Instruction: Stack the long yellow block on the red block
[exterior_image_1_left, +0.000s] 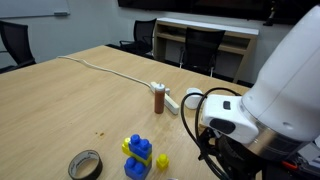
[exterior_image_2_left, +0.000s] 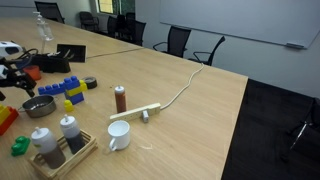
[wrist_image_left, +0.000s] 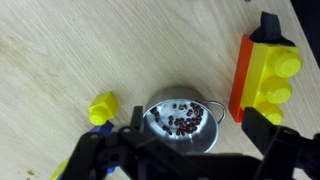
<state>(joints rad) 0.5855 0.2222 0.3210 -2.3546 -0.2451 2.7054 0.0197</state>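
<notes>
Over on the right side of the wrist view we've got the long yellow studded plastic brick (wrist_image_left: 272, 78). Its long axis runs top to bottom of that picture, with the studs poking out toward the right edge. Flat against its opposite, stud-free face sits the red plastic block (wrist_image_left: 239, 82), touching it along pretty much the whole length, so the two run parallel. From this angle it reads as yellow seated on red, though we can't see the join well enough to say it's pressed home.

Some things are hard to make out. The brick's lower end disappears behind one black finger (wrist_image_left: 268, 135). A black chunk (wrist_image_left: 270, 22) butts against its top end, and we honestly can't tell what that is. In an exterior view the big white arm (exterior_image_1_left: 275, 85) fills the right of the picture and blocks the brick completely. In the other exterior picture the robot is only a sliver at the left edge, and the brick is small and partly cut off, but we can pick it out.

The gripper (wrist_image_left: 192, 135) points down at the light wooden table (wrist_image_left: 60, 50), fingers spread wide with nothing clamped. Below the gap sits a small round metal bowl (wrist_image_left: 183, 122) of dark bits, with a tiny single yellow brick (wrist_image_left: 101, 108) near it, on the side away from the long brick.
</notes>
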